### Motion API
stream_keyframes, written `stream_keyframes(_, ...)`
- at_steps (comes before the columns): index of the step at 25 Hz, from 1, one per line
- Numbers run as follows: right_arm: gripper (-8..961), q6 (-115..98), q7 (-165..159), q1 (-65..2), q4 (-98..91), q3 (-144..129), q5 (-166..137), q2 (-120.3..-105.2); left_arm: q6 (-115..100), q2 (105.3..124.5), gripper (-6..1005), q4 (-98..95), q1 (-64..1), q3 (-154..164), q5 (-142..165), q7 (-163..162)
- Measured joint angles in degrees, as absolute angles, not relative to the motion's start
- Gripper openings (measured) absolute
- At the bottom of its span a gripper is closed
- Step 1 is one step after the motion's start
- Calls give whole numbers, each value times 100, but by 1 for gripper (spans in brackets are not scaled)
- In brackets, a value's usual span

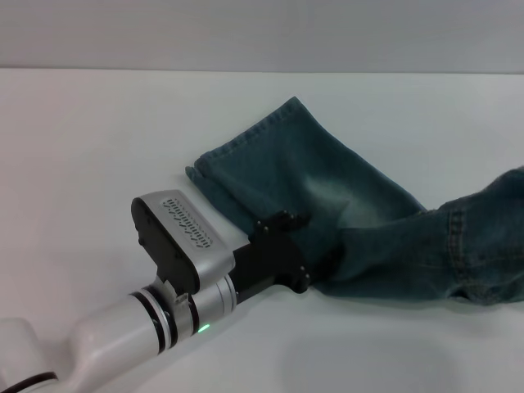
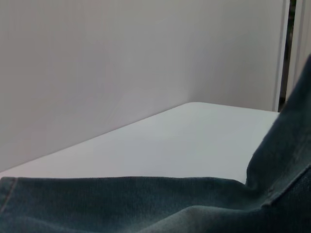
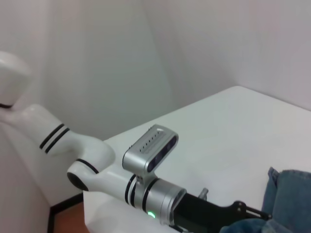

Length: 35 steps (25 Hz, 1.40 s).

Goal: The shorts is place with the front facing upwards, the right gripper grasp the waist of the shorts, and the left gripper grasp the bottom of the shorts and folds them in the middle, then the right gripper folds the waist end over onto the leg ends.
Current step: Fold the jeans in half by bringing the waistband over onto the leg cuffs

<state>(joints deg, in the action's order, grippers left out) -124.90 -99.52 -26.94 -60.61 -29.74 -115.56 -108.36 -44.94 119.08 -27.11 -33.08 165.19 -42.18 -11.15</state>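
The blue denim shorts lie on the white table, with a pale faded patch on the thigh. One straight stitched hem, the bottom of the shorts, points to the far left. The waist end bunches up darker at the right and runs out of the head view. My left gripper is at the near edge of the denim leg, its black claw against the cloth. The left wrist view shows denim right under the camera. The right wrist view shows the left arm's claw and a denim corner. My right gripper is out of view.
The white table stretches left and toward the back wall. The left arm's silver wrist with its green light and camera block lie over the table's near left part.
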Motion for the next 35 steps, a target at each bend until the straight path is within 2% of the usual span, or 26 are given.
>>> stream_keyframes(21,70,-11908,-9984,-3539,-5007,-2986,-11582,-10741,-4646,11909,682,-3130,-3031,16525,-3537,-1122)
stream_keyframes(35,71,-11016,-9858,-4263,-4207,-3778,-11593,-10878,-4685,11909,682,-3417,-2911,16523,-3326,-1162)
